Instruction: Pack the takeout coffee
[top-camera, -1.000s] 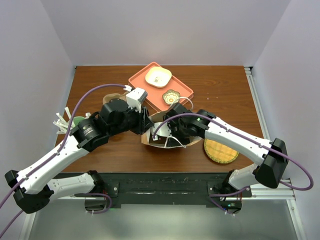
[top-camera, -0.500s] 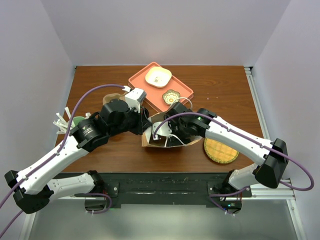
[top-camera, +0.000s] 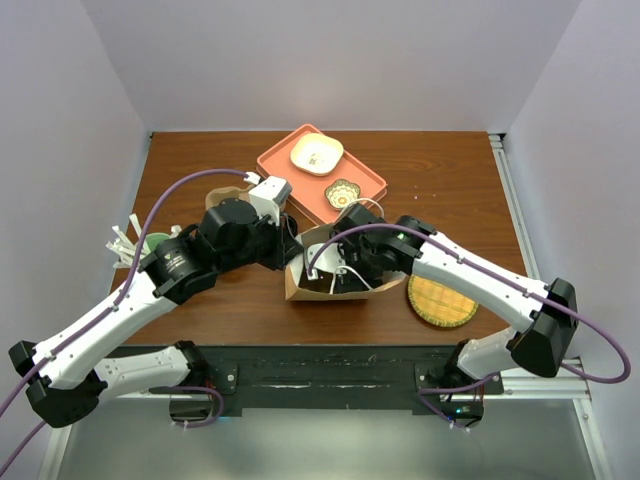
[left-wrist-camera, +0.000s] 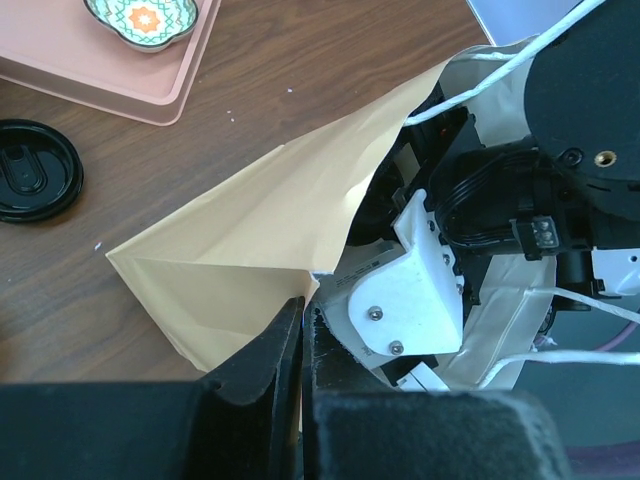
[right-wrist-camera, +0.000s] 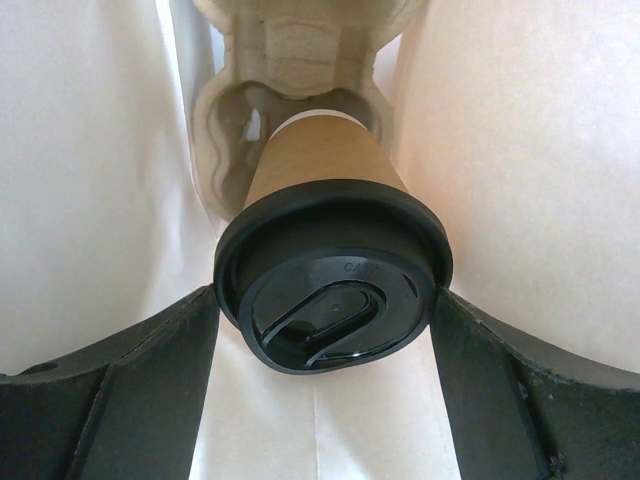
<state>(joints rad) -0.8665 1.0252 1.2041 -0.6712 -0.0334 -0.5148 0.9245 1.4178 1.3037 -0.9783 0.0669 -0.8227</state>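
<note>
The takeout coffee (right-wrist-camera: 325, 165), a brown paper cup with a black lid, is inside the open paper bag (top-camera: 345, 290). Its base rests in a pulp cup carrier (right-wrist-camera: 300, 45) deep in the bag. My right gripper (right-wrist-camera: 325, 297) reaches into the bag (right-wrist-camera: 520, 150) and is shut on the cup's lid, one finger on each side. In the top view the right gripper (top-camera: 338, 272) is mostly hidden in the bag's mouth. My left gripper (left-wrist-camera: 303, 305) is shut on the edge of the bag (left-wrist-camera: 260, 240), at the bag's left side (top-camera: 292, 256).
A pink tray (top-camera: 285, 165) behind the bag holds a cream plate (top-camera: 316, 153) and a small patterned dish (top-camera: 343, 192). A loose black lid (left-wrist-camera: 35, 170) lies left of the bag. A woven coaster (top-camera: 441, 302) lies at the right. Cutlery (top-camera: 122, 243) lies at the far left.
The bag's mouth has been pulled a little wider and more upright. My right gripper has shifted slightly in the bag. Both arms otherwise barely moved.
</note>
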